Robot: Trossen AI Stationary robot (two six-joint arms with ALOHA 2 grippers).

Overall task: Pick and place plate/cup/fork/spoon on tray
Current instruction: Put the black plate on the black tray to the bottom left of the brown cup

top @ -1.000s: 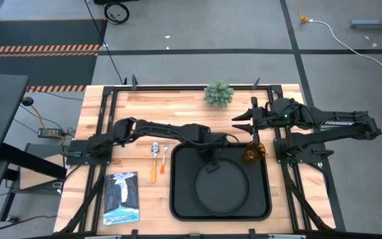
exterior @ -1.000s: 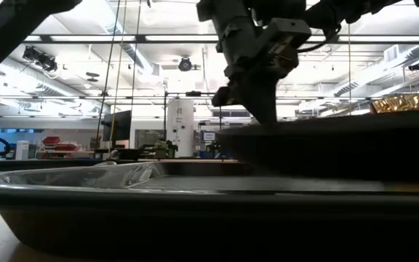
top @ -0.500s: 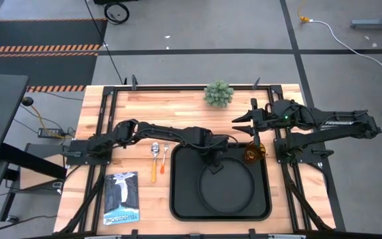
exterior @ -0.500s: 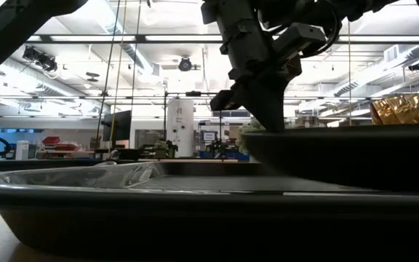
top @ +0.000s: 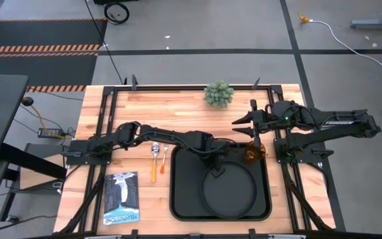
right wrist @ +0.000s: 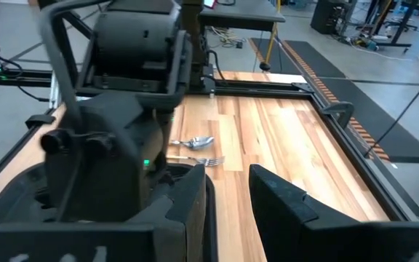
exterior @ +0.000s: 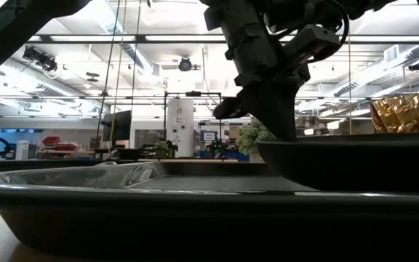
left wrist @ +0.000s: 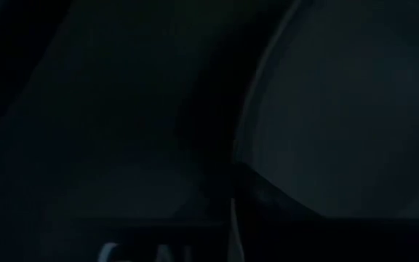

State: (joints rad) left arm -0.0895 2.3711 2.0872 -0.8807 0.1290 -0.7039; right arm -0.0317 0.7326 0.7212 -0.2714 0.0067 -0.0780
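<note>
The left gripper (top: 215,170), clamped on the plate's (top: 229,190) rim, has lowered it into the tray (top: 178,199), so release looks imminent; the right gripper (top: 244,125) waits part-open near the cup (top: 252,155)

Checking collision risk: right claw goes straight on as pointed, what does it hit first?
Probably the left arm's wrist, looming just ahead of the open right claw. Past it lie the fork and spoon on the table; depth is unclear.

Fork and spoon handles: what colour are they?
Orange on both the fork and the spoon, with silver heads; clearest in the high view.
</note>
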